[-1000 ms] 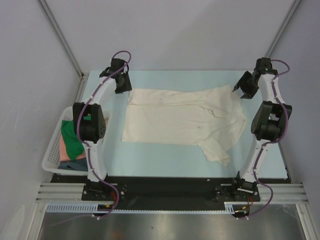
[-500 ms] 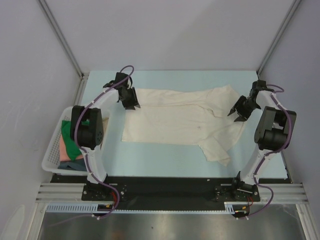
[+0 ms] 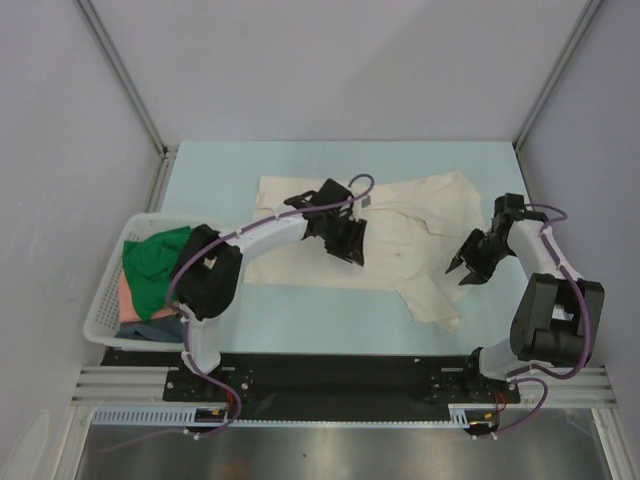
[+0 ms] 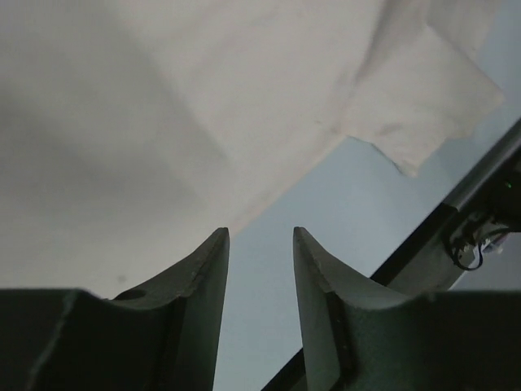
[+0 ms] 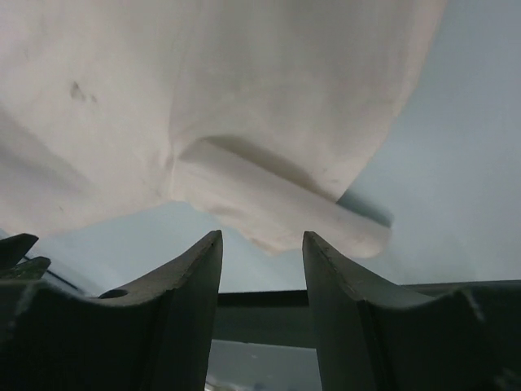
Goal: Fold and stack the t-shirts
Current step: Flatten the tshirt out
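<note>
- Found cream t-shirt [image 3: 400, 225] spread flat on the counter [image 3: 300, 300].
- Poised left fingers [image 4: 203, 285] over its near hem, parted, gripping nothing.
- Poised right fingers [image 5: 195, 285] over its near sleeve, parted, likewise empty.

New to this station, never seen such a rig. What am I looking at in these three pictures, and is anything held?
Two robot arms are bolted at the near edge of the table. The overhead picture shows both: the left gripper over the cream t-shirt spread on it, the right gripper at its right edge. The other two pictures look out from a camera on each wrist. Both grippers are open, holding nothing. The white basket at left holds a green t-shirt.
</note>
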`<control>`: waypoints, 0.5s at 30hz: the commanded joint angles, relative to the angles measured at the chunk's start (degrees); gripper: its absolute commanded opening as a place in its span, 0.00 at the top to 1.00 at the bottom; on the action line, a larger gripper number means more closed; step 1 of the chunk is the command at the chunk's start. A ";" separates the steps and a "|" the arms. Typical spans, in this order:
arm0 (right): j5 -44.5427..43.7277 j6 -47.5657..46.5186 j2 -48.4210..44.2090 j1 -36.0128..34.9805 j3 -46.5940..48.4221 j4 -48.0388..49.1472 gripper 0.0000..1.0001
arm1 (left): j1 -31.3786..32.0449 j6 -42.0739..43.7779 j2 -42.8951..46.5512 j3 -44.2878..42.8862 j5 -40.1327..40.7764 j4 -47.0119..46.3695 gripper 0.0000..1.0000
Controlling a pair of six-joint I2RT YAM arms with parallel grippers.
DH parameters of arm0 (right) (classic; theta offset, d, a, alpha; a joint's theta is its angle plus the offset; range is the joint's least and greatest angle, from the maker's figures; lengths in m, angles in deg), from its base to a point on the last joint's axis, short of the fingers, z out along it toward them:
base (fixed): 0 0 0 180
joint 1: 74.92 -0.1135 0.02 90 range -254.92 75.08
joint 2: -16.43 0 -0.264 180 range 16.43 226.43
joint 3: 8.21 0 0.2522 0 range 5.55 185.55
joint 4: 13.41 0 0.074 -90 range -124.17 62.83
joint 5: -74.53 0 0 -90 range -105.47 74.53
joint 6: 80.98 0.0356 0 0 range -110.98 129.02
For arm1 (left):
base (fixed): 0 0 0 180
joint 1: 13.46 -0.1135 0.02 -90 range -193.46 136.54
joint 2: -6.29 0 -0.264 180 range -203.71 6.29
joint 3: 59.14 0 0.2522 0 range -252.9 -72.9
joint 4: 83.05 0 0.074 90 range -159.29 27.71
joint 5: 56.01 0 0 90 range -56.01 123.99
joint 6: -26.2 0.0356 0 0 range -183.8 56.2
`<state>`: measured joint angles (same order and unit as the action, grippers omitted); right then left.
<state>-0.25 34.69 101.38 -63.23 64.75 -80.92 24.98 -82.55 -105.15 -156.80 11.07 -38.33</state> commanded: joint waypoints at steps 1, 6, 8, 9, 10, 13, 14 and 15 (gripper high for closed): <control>2.88 1.31 -3.03 -6.13 -0.23 -2.49 0.51 | 5.49 3.02 0.61 -4.43 -1.09 -0.55 0.59; -1.06 3.24 -7.60 -18.86 -4.17 -1.27 0.55 | 4.99 -1.29 10.79 5.04 2.25 -6.17 0.62; -0.73 3.77 -8.22 -20.73 -8.04 0.49 0.63 | 3.14 -1.65 13.69 8.56 4.28 -5.83 0.62; 0.15 4.64 -8.04 -21.95 -9.00 2.24 0.64 | 2.18 -2.00 15.88 9.45 4.37 -5.21 0.62; -0.28 5.35 -7.35 -23.97 -10.58 2.95 0.71 | 0.43 -2.09 16.86 10.50 4.37 -4.60 0.62; -3.70 7.11 -6.03 -28.19 -12.52 5.76 0.87 | -2.56 -1.56 19.06 10.51 4.37 -1.35 0.62; -3.88 7.37 -4.89 -28.55 -13.57 6.64 0.90 | -2.92 -1.21 19.50 10.42 5.07 -0.91 0.61; -4.23 7.55 -4.44 -28.91 -14.02 8.21 0.91 | -3.28 -0.43 20.46 10.25 5.60 0.32 0.61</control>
<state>-1.74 39.70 95.58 -90.36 51.92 -77.58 22.79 -83.40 -88.48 -146.44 14.79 -40.23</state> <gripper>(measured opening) 0.107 0.386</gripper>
